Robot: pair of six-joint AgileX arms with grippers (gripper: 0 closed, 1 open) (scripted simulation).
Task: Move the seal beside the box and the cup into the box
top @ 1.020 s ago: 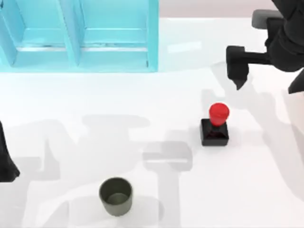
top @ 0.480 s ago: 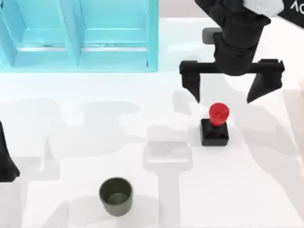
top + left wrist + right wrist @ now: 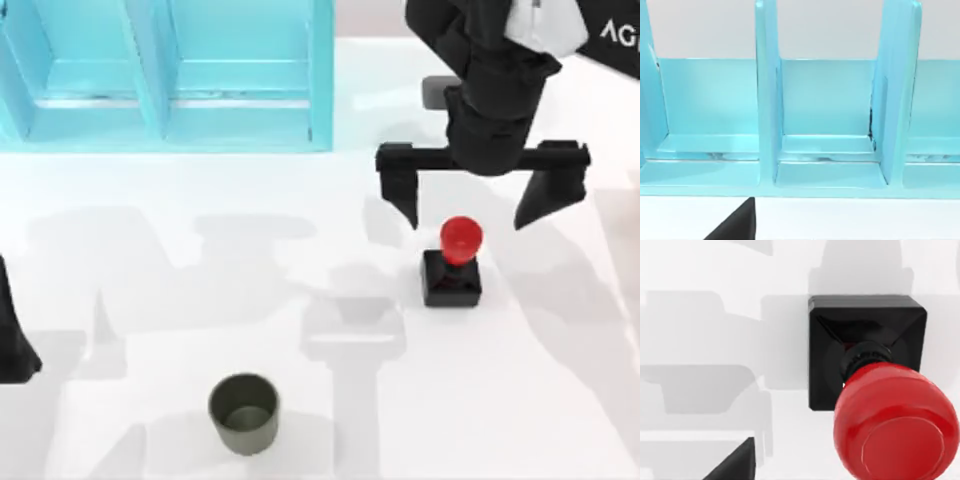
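The seal (image 3: 455, 262), a black square block with a glossy red knob, stands upright on the white table right of centre; in the right wrist view the seal (image 3: 875, 390) looms close below the camera. My right gripper (image 3: 468, 210) hovers over it, open, its two black fingers spread wide on either side of the knob and a little toward the back. The dark olive cup (image 3: 243, 412) stands upright near the front edge, left of centre. The light blue box (image 3: 170, 75) with its dividers sits at the back left. My left arm (image 3: 12, 340) is parked at the left edge.
In the left wrist view the box (image 3: 815, 125) shows several open compartments split by upright blue walls. White tabletop lies between the cup, the seal and the box.
My right arm swung in from the back right, turned its open fingers over the seal, then dropped slightly lower. The seal, cup and left arm have not moved.
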